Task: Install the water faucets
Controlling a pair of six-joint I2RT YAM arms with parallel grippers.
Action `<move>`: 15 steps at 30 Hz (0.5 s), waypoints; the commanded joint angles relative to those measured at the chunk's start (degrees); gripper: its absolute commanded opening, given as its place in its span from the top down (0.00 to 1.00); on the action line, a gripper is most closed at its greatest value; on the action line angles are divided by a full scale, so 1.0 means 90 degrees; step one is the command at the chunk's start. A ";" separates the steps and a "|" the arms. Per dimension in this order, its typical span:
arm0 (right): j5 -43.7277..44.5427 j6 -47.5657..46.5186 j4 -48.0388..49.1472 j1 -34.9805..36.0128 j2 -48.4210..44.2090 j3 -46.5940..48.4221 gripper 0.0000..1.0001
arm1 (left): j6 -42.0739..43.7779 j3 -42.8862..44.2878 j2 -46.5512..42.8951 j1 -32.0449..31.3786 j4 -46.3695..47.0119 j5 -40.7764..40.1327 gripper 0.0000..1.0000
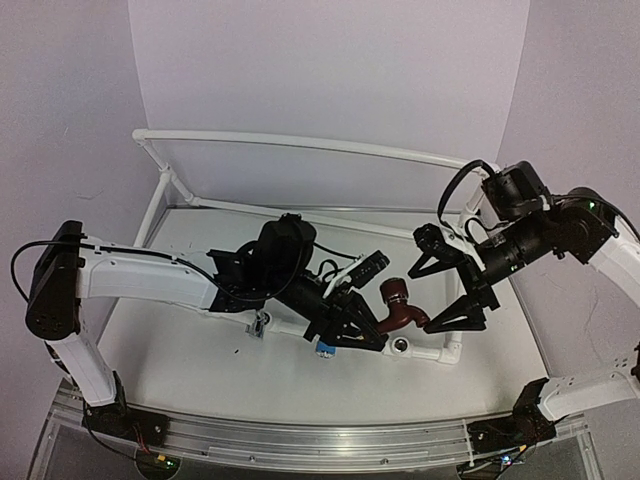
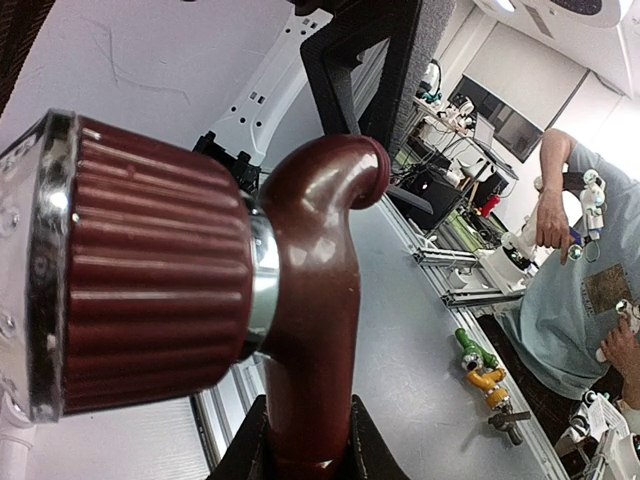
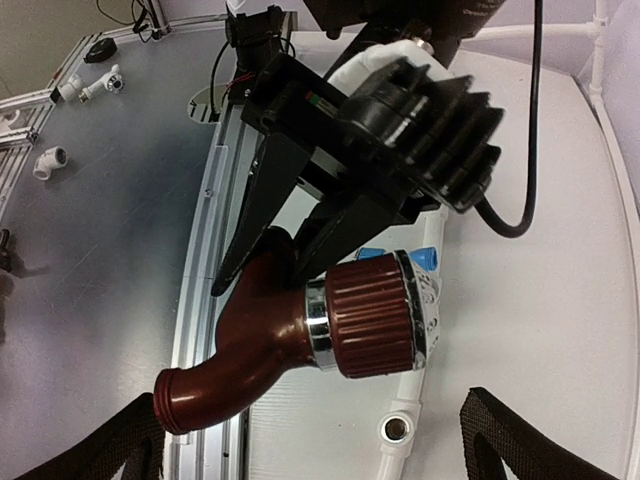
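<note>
A dark red-brown water faucet (image 1: 398, 303) with a ribbed knob and a shiny silver end hangs above the front pipe. My left gripper (image 1: 372, 322) is shut on its stem. In the left wrist view the faucet (image 2: 310, 290) fills the frame, its stem pinched between the black fingers (image 2: 372, 452). My right gripper (image 1: 425, 298) is open, its fingers on either side of the faucet's spout without touching it. From the right wrist, the faucet (image 3: 270, 335) lies between the wide-apart fingertips (image 3: 515, 445), above a round socket (image 3: 396, 430). A light blue faucet (image 3: 372, 255) peeks out behind the knob.
The white pipe frame (image 1: 300, 142) borders the work surface, and its front pipe (image 1: 447, 350) carries the sockets. An aluminium rail (image 1: 300, 440) runs along the near edge. Beyond the table lie green (image 2: 470, 352) and yellow (image 2: 488, 382) faucets, with a person (image 2: 590, 290) nearby.
</note>
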 commanded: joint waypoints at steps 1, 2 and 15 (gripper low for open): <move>0.0284 -0.0380 0.0282 0.0202 -0.0048 0.0111 0.02 | 0.0081 0.0428 0.0081 -0.0023 0.0136 0.0299 1.00; 0.0310 -0.0437 0.0288 0.0239 -0.0013 0.0134 0.02 | 0.0088 0.0460 0.0102 -0.0025 0.0115 0.0316 1.00; 0.0747 -0.0652 0.0532 0.0813 0.0230 0.0242 0.02 | 0.0093 0.0641 0.0292 -0.0034 0.0041 0.0541 1.00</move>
